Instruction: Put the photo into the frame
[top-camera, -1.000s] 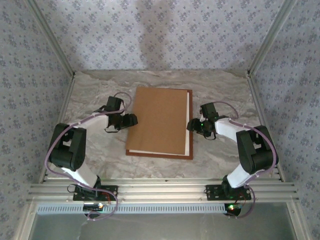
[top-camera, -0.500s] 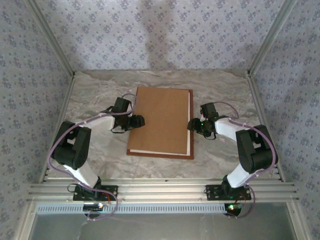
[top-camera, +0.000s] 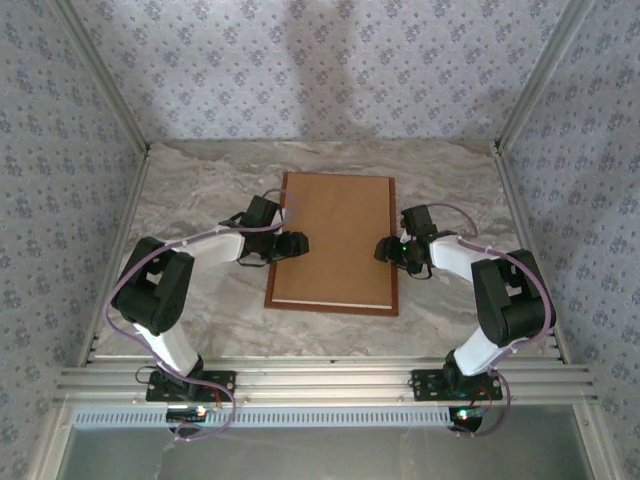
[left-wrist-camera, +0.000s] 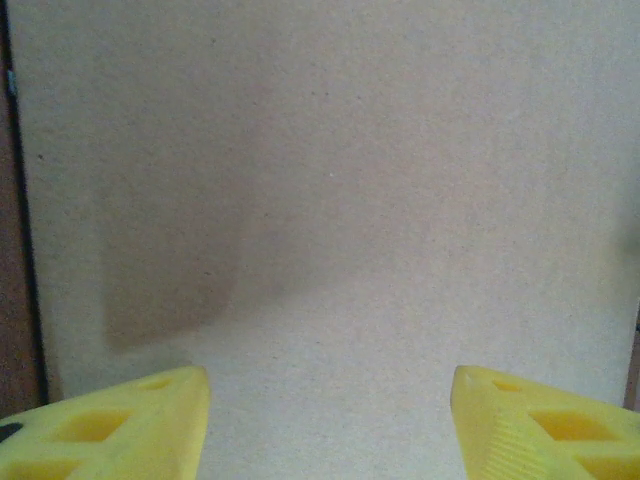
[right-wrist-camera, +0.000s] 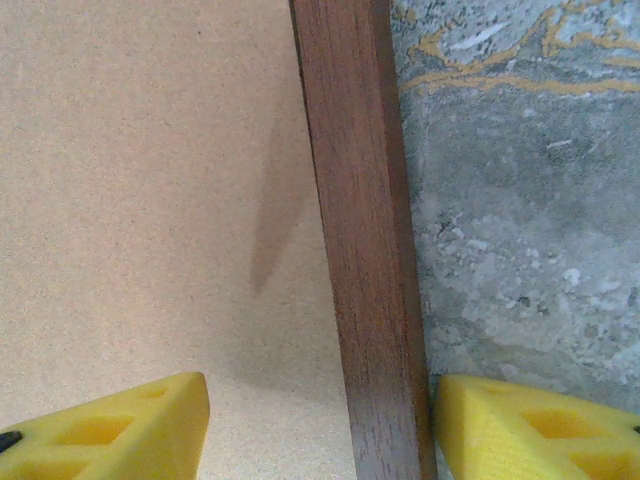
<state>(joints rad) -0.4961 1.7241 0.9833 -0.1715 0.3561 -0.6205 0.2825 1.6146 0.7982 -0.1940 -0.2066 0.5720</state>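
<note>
Fingers of the left gripper (top-camera: 297, 243) are spread apart and hold nothing. It has moved right, over the brown backing board (top-camera: 340, 225). The right gripper (top-camera: 385, 248) has stayed spread across the right side of the frame (top-camera: 330, 309). The frame lies flat on the table (top-camera: 200, 195) and has slid right. The pale strip by its right side is gone.

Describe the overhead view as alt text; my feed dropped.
A reddish-brown frame lies flat on the marble table, with a plain brown backing board covering its opening. The left gripper reaches over the board's left edge and the right gripper sits at the frame's right rail, both open.
</note>
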